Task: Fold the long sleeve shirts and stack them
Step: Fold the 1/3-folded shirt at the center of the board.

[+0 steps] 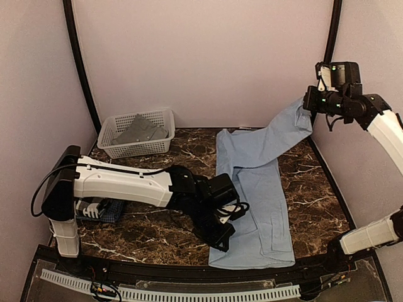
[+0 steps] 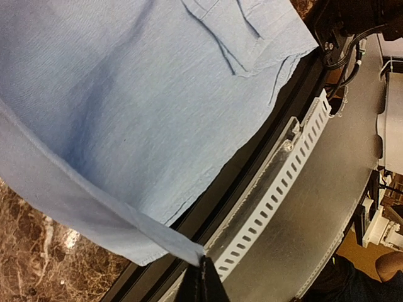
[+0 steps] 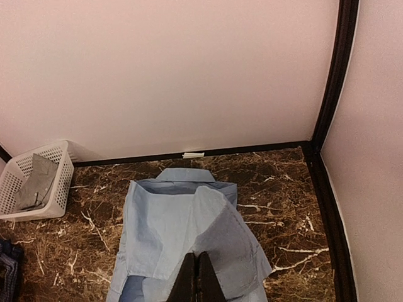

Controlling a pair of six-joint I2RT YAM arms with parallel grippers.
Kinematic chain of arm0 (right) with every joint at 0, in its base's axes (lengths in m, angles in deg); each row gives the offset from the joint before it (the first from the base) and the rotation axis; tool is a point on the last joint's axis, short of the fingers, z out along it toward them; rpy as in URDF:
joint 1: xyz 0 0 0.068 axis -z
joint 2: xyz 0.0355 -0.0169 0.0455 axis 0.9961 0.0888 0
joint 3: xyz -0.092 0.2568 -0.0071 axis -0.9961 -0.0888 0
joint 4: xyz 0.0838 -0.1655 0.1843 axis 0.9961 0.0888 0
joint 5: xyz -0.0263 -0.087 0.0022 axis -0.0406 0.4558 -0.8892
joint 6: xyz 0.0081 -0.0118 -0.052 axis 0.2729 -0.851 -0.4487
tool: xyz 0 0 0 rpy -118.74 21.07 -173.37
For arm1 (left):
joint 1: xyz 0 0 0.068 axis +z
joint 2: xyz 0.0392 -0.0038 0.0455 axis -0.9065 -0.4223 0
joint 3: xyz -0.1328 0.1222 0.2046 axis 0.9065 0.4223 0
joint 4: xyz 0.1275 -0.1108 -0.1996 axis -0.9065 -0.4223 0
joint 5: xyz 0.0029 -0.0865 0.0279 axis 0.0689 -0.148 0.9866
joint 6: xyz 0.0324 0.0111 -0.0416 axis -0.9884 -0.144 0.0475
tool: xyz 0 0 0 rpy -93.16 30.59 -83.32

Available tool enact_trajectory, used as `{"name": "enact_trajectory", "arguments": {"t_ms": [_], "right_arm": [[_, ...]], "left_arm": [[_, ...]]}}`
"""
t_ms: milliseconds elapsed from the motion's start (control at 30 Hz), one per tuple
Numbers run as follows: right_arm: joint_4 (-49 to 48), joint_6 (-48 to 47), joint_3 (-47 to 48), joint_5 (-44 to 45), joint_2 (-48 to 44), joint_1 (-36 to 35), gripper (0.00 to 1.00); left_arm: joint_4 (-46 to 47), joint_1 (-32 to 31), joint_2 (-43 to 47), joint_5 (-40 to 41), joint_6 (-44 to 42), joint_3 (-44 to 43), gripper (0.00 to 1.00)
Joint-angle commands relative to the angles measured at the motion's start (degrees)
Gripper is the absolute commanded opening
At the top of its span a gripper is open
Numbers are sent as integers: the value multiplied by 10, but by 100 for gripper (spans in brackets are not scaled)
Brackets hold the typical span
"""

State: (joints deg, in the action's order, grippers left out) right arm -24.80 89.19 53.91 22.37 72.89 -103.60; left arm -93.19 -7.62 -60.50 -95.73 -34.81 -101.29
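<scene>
A light blue long sleeve shirt (image 1: 252,189) lies flat on the marble table (image 1: 151,233), collar toward the back wall. My left gripper (image 1: 220,240) sits low at the shirt's near left edge. In the left wrist view it (image 2: 204,264) is shut on a pinched fold of the hem, the cloth (image 2: 126,94) stretching away from it. My right gripper (image 1: 310,102) is raised high at the back right, shut on the shirt's sleeve (image 1: 286,129), which slopes up from the body. From the right wrist the sleeve (image 3: 252,245) rises to the shut jaws (image 3: 197,272).
A white lattice basket (image 1: 113,148) at the back left holds a grey shirt (image 1: 141,131). A dark blue checked shirt (image 1: 108,211) lies under the left arm. A white slotted strip (image 1: 189,293) runs along the table's near edge. Walls close the back and sides.
</scene>
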Motion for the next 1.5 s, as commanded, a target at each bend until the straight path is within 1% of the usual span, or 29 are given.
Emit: {"name": "enact_trajectory", "arguments": {"t_ms": [0, 267, 433, 567, 900, 1100, 1300, 1467], "right_arm": [[6, -26, 4, 35, -7, 8, 0], [10, -41, 28, 35, 11, 11, 0], [8, -39, 43, 9, 12, 11, 0], [10, -38, 55, -15, 22, 11, 0], [21, -39, 69, -20, 33, 11, 0], [25, -38, 74, -26, 29, 11, 0], [2, -28, 19, -65, 9, 11, 0], [-10, -20, -22, -96, -5, 10, 0]], "left_arm": [[-22, -9, -24, -42, -28, -43, 0], [-7, -13, -61, -72, -26, -71, 0], [-2, -13, -79, -79, -24, -79, 0], [-22, -11, -83, -69, -37, -98, 0], [-70, -1, -83, -58, -67, -150, 0], [-44, -1, -104, -92, -62, -135, 0], [25, -1, -137, -129, -45, -115, 0], [53, -1, -162, -147, -33, -113, 0]]}}
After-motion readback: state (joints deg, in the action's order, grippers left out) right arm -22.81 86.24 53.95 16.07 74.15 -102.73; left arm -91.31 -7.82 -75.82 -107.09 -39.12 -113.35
